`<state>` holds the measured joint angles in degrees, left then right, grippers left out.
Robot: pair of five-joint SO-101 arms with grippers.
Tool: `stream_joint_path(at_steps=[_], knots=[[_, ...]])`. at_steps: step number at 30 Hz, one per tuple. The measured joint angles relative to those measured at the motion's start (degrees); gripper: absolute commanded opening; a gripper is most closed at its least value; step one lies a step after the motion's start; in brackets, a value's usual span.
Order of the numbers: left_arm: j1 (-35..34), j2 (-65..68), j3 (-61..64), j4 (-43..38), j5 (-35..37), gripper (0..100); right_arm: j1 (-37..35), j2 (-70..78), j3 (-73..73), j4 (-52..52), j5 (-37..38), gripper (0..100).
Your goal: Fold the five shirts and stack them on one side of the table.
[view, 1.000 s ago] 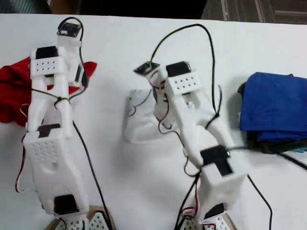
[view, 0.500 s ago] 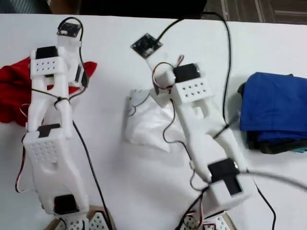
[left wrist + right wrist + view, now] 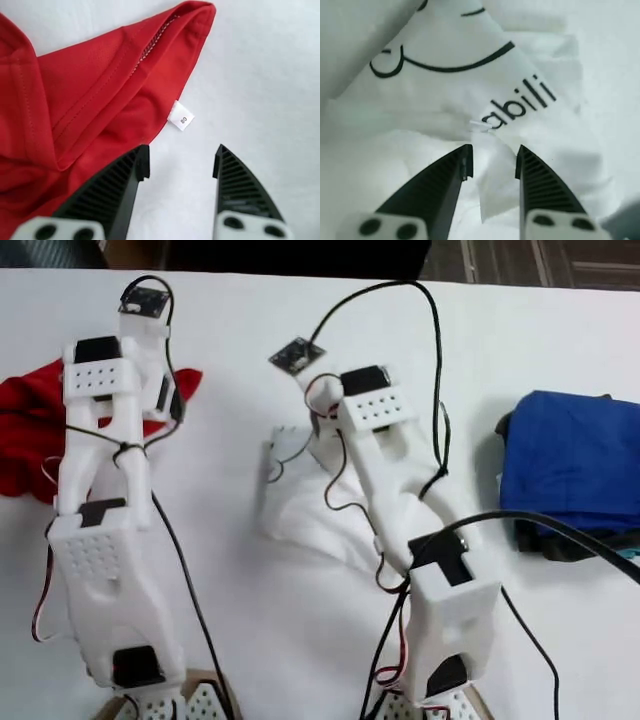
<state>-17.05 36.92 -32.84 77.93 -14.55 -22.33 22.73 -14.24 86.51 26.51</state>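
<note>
A white table (image 3: 560, 320) is carrying everything, with two white arms reaching out from its near edge. The left arm (image 3: 100, 540) is stretching toward the left edge, and the right arm (image 3: 400, 480) is angling over the middle.

Against the right edge, a folded blue shirt (image 3: 570, 460) is lying on top of a darker folded garment (image 3: 560, 542), which looks like the stack being built. A crumpled red shirt (image 3: 25, 430) is lying at the left edge, not yet folded. A white shirt (image 3: 290, 510) with black print is lying bunched in the middle of the table, partly under the right arm.

The right gripper (image 3: 492, 150) is hanging just above the white shirt, its jaws a narrow gap apart and holding nothing. The left gripper (image 3: 181, 152) is hovering over bare table just beside the red shirt's hem and its small white tag (image 3: 180, 116), jaws wide and empty.

The white shirt seems to be the one in hand. Next, the right gripper probably needs to pinch an edge and draw it flat.
</note>
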Motion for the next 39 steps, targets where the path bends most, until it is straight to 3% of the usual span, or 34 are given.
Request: stream_joint_path(at_steps=[5, 12, 21, 25, 31, 39], knots=[[0.0, 0.0, 0.0, 0.0, 0.0, 23, 0.0, 0.0, -0.9, 8.8, 0.0, 14.8], [0.0, 0.0, 0.0, 0.0, 0.0, 23, -0.1, 0.0, 1.6, 10.4, 0.4, 14.8], [-0.2, 0.0, 0.0, 0.0, 0.0, 23, -2.5, -13.5, 19.7, 10.5, 11.3, 14.8], [-0.2, 0.0, 0.0, 0.0, 0.0, 23, -2.0, -23.1, 20.8, 10.3, 15.6, 14.8], [-0.2, 0.0, 0.0, 0.0, 0.0, 23, -0.4, -26.6, 22.0, 2.8, 10.9, 15.0], [-0.2, 0.0, 0.0, 0.0, 0.0, 23, -0.4, -19.4, 23.9, -0.8, 9.8, 15.2]])
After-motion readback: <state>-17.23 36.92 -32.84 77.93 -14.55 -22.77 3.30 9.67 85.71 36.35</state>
